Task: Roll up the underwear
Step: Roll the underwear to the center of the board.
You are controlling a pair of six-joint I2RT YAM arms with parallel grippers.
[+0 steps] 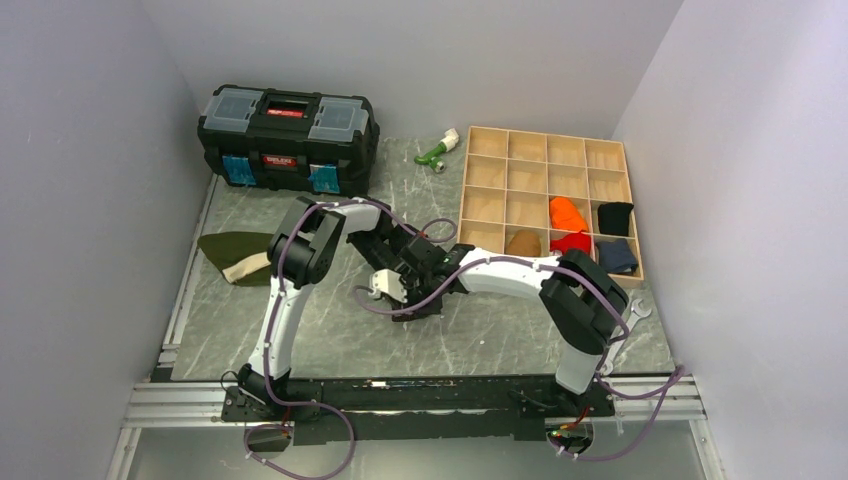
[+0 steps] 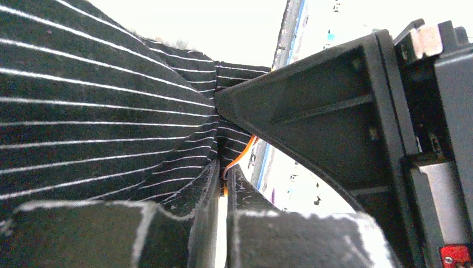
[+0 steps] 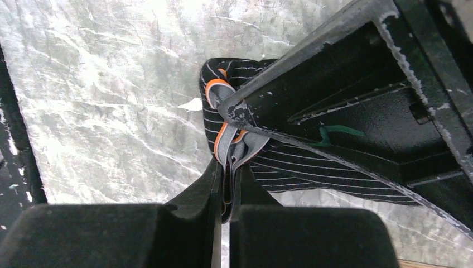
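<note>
The underwear (image 3: pixel 312 167) is black with fine pale stripes and a grey waistband edged in orange. It is bunched between both grippers near the middle of the table, where only a dark sliver of it (image 1: pixel 418 306) shows in the top view. My right gripper (image 3: pixel 227 178) is shut on the folded waistband. My left gripper (image 2: pixel 223 184) is shut on an orange-edged fold, with the striped cloth (image 2: pixel 83 117) filling the left of its view. The two grippers meet tip to tip, left (image 1: pixel 425 262) and right (image 1: pixel 405 295).
A black toolbox (image 1: pixel 288 125) stands at the back left. An olive green garment (image 1: pixel 235 255) lies at the left. A wooden compartment tray (image 1: pixel 545 165) at the back right holds several rolled cloths. A green and white object (image 1: pixel 440 150) lies between toolbox and tray.
</note>
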